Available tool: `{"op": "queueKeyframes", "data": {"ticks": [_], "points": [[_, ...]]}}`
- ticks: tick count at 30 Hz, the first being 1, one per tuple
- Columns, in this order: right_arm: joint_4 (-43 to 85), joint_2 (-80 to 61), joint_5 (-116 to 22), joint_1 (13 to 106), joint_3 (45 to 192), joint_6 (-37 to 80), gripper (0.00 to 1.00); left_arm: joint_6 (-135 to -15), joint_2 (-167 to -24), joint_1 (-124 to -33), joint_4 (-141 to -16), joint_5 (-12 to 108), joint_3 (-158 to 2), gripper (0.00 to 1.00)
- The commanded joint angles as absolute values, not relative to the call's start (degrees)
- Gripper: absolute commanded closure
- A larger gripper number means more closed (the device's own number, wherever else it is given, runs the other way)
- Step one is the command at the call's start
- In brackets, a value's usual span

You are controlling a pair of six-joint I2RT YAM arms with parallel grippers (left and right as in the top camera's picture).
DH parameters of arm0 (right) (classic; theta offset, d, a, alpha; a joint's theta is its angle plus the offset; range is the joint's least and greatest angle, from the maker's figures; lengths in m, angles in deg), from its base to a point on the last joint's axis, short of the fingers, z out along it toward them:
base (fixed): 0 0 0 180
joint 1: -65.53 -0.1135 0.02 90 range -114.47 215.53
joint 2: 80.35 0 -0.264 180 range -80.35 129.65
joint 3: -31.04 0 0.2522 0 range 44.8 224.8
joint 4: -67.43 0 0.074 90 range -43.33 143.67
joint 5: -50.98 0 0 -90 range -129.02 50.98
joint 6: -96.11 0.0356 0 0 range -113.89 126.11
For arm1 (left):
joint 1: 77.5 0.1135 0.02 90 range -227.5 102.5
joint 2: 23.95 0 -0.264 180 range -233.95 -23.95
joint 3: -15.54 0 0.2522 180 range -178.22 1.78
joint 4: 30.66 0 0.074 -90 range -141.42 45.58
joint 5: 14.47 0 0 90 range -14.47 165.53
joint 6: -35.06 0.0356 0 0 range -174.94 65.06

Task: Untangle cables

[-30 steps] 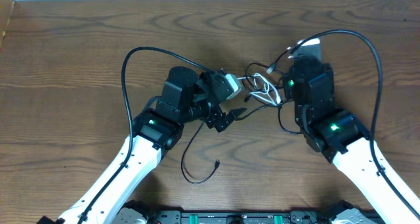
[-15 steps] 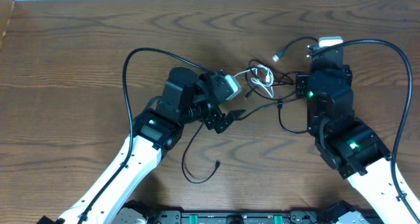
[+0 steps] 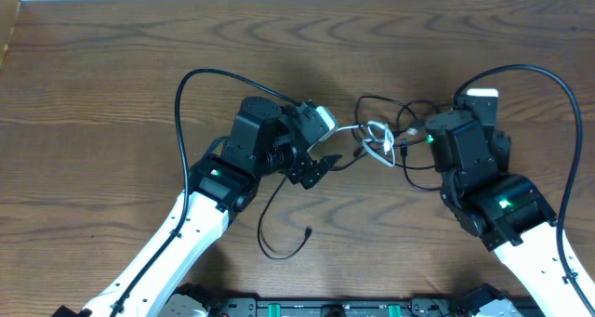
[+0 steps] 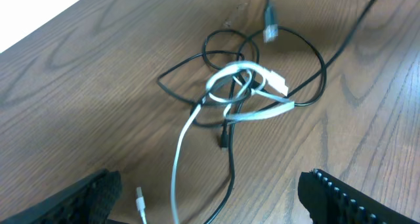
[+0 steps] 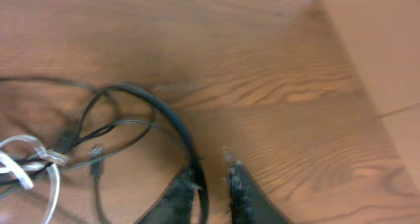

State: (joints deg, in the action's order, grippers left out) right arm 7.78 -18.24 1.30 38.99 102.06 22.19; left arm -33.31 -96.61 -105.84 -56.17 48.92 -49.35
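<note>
Overhead, we count two arms over one wooden table (image 3: 112, 94), with the cables (image 3: 381, 136) knotted in a single tangle between them, near the table's middle. One white cable (image 4: 180, 145) loops through it. We cannot separate the black strands well enough to count them, though one black plug end (image 3: 308, 231) lies apart, nearer the left arm. Our left gripper (image 4: 210, 191) stands wide open, holding nothing. Our right gripper (image 5: 213, 184) shows a narrow gap, with a black cable (image 5: 164, 115) running against one finger, and we cannot tell whether it grips.
</note>
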Motion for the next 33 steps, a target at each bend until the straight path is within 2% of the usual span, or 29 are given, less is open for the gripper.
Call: {"op": "queueKeyframes", "data": {"ticks": [1, 5, 10, 12, 16, 24, 33], "points": [[6.4, -18.5, -5.2, 39.4, 102.8, 25.0, 0.76, -33.2, -97.1, -106.0, -56.2, 49.5, -50.5, 0.09], [4.5, -18.4, -5.3, 39.4, 102.8, 25.0, 0.60, -33.2, -97.1, -106.0, -56.3, 49.4, -50.5, 0.09], [3.5, -18.1, -5.4, 39.4, 102.8, 25.0, 0.52, -33.2, -97.1, -106.0, -56.4, 49.5, -50.5, 0.09], [3.5, -18.1, -6.4, 39.4, 102.8, 25.0, 0.44, -33.2, -97.1, -106.0, -56.3, 49.5, -50.5, 0.09], [4.3, -17.9, -11.1, 39.4, 102.8, 24.9, 0.39, -33.2, -97.1, -106.0, -56.3, 49.5, -50.5, 0.09], [8.6, -11.3, -20.0, 39.4, 102.4, 25.0, 0.40, -33.2, -97.2, -106.0, -56.4, 49.5, -50.2, 0.09], [18.8, 0.1, -30.8, 39.4, 102.4, 27.4, 0.51, -33.2, -100.4, -105.9, -56.3, 49.8, -50.0, 0.09]]}}
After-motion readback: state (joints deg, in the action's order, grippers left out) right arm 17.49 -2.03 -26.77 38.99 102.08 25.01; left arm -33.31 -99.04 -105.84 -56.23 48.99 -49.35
